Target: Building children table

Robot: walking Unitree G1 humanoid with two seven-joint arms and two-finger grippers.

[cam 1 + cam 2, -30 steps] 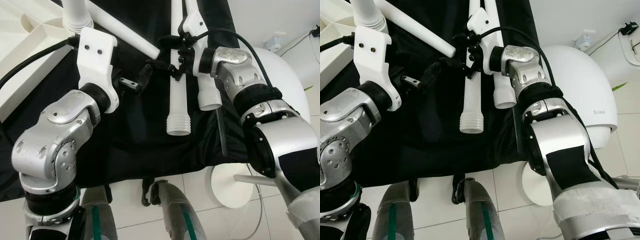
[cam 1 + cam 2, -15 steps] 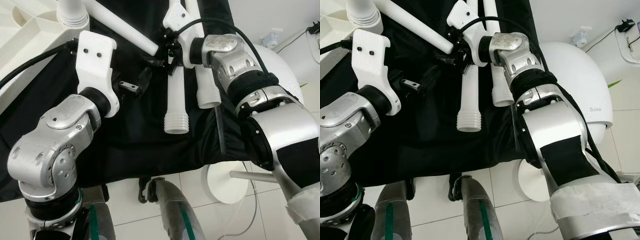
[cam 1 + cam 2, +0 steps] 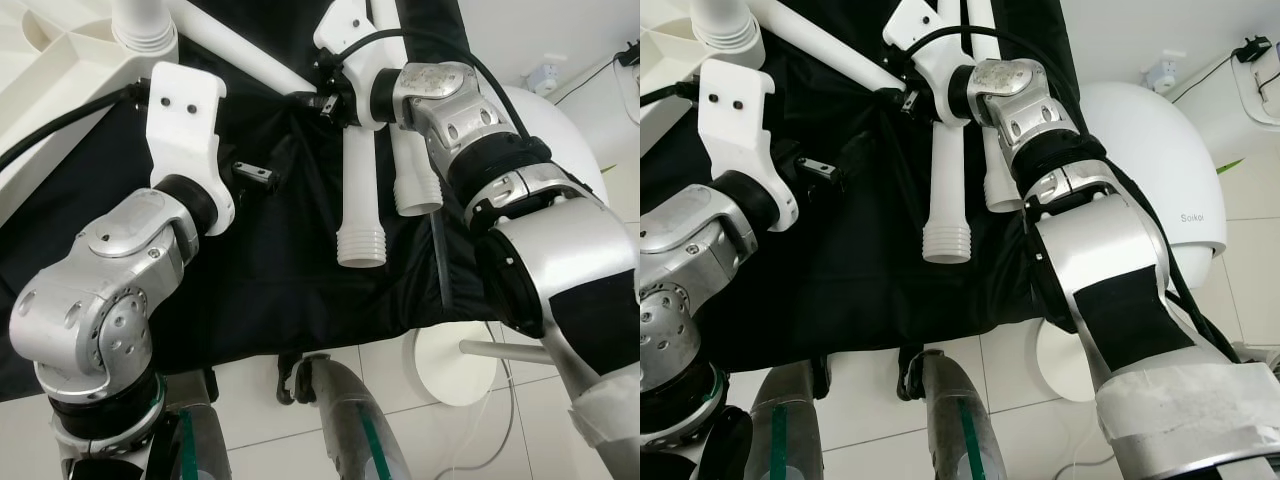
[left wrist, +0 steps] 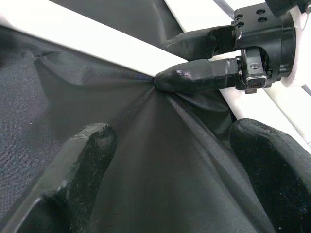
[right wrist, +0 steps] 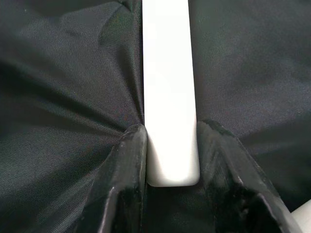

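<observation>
A white table leg (image 3: 240,50) lies slantwise on the black cloth (image 3: 280,280). My right gripper (image 3: 312,100) is shut on its near end; in the right wrist view its fingers (image 5: 131,155) press both sides of the leg (image 5: 167,73). My left gripper (image 3: 268,165) hovers open just over the cloth, a short way from the right gripper. In the left wrist view its spread fingers (image 4: 87,145) frame bare cloth. Two threaded white legs (image 3: 360,200) (image 3: 415,170) lie side by side under the right forearm.
A white moulded tabletop (image 3: 50,60) rests at the far left, with another threaded leg end (image 3: 145,25) beside it. A white domed appliance (image 3: 560,130) stands to the right. A round white base (image 3: 450,360) sits on the tiled floor below the cloth's edge.
My right gripper has moved left and away from me, off the threaded legs, and closed around the end of the slanting leg. The left arm has barely moved.
</observation>
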